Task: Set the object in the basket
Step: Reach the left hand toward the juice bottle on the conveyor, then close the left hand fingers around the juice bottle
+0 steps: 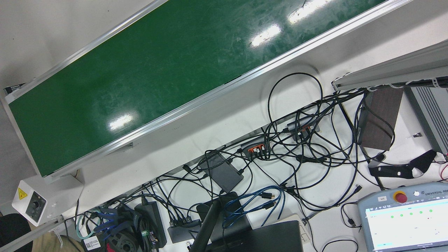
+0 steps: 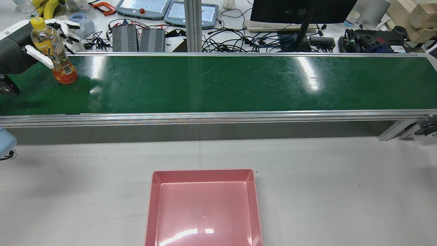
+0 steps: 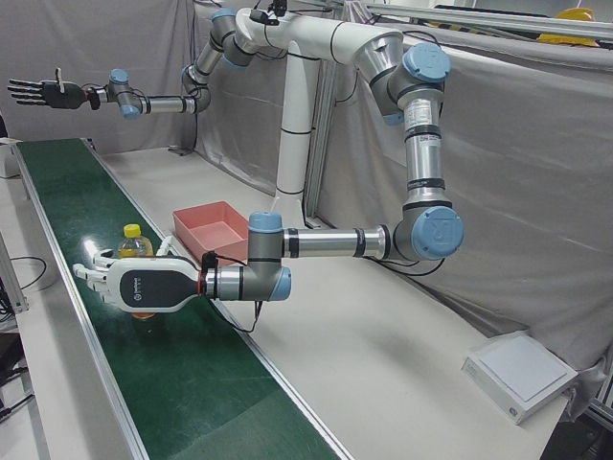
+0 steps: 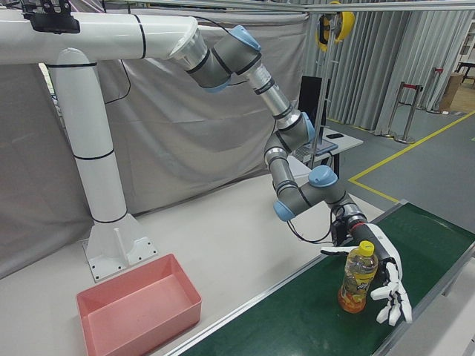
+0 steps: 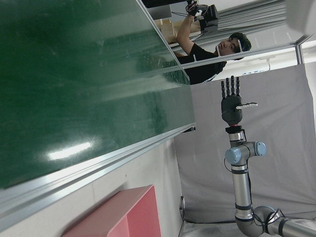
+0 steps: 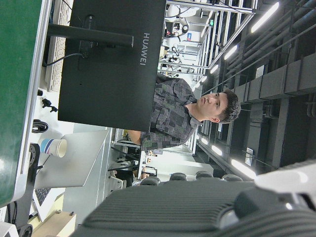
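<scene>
A clear bottle (image 2: 54,51) (image 3: 134,240) (image 4: 358,278) with a yellow cap and orange drink stands on the green belt (image 2: 218,82) at its left end in the rear view. My left hand (image 2: 13,48) (image 3: 144,285) (image 4: 386,267) is at the bottle, thumb on one side and spread fingers (image 4: 393,304) on the other; the fingers are not closed on it. The empty pink basket (image 2: 203,174) (image 3: 206,216) (image 4: 111,304) lies on the grey table before the belt. My right hand (image 3: 38,92) (image 5: 231,101) is raised high over the belt's other end, open and empty.
Beyond the belt lie tangled cables (image 1: 297,147), teach pendants (image 2: 143,7), power bricks and a monitor (image 2: 300,10). A post (image 2: 193,25) stands at the belt's far edge. People (image 5: 207,54) (image 6: 182,113) stand past the belt's end. A white box (image 3: 522,369) sits on the table.
</scene>
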Robot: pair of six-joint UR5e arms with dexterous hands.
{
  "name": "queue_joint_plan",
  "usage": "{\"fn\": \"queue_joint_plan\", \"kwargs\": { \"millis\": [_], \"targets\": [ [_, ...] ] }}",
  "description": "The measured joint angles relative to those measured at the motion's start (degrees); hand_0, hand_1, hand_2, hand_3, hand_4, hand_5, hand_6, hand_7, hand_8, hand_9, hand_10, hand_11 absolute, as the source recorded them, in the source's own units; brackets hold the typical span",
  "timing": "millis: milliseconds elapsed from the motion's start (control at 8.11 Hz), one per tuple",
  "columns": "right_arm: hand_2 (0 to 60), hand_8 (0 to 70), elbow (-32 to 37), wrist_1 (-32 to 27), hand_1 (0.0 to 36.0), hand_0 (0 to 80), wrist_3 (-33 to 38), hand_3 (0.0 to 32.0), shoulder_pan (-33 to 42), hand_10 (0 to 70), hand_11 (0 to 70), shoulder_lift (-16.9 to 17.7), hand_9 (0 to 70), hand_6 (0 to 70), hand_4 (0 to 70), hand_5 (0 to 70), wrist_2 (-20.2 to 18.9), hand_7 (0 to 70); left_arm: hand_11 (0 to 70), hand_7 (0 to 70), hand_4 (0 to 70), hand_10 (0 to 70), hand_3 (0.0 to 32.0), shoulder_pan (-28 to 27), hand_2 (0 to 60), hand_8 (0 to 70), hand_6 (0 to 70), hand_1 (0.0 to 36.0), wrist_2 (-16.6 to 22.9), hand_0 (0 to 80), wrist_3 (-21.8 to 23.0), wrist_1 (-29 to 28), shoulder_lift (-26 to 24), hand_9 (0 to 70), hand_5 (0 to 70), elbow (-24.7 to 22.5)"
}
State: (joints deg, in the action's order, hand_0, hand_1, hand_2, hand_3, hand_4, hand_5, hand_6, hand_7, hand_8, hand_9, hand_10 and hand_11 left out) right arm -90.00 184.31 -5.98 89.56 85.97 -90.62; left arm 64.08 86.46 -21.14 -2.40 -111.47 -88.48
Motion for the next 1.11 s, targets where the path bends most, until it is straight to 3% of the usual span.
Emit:
{"fn": "queue_joint_plan", "kwargs": {
  "millis": [123,370,740,1110],
  "targets": [
    [0.0,0.0,0.0,0.0,0.0,0.0,0.0,0.0,0.0,0.0,0.0,0.0,0.0,0.0,0.0,0.0,0.0,0.0,70.0,70.0,0.9,70.0,0.0,0.0,0.0,70.0,58.4,0.0,0.0,68.1,0.0,0.5,0.0,70.0,70.0,0.0],
    [0.0,0.0,0.0,0.0,0.0,0.0,0.0,0.0,0.0,0.0,0.0,0.0,0.0,0.0,0.0,0.0,0.0,0.0,70.0,70.0,0.8,70.0,0.0,0.0,0.0,70.0,58.0,0.0,-0.1,69.0,0.0,0.8,0.1,70.0,70.0,-0.9],
    [0.0,0.0,0.0,0.0,0.0,0.0,0.0,0.0,0.0,0.0,0.0,0.0,0.0,0.0,0.0,0.0,0.0,0.0,70.0,70.0,2.4,70.0,0.0,-0.1,0.0,70.0,57.8,0.0,-0.2,69.6,0.0,2.6,0.1,70.0,70.0,-6.7],
    [0.0,0.0,0.0,0.0,0.0,0.0,0.0,0.0,0.0,0.0,0.0,0.0,0.0,0.0,0.0,0.0,0.0,0.0,70.0,70.0,3.6,70.0,0.0,-4.7,0.0,70.0,57.4,0.0,-0.2,70.6,-0.2,3.8,0.1,70.0,70.0,-12.0]
  ]
}}
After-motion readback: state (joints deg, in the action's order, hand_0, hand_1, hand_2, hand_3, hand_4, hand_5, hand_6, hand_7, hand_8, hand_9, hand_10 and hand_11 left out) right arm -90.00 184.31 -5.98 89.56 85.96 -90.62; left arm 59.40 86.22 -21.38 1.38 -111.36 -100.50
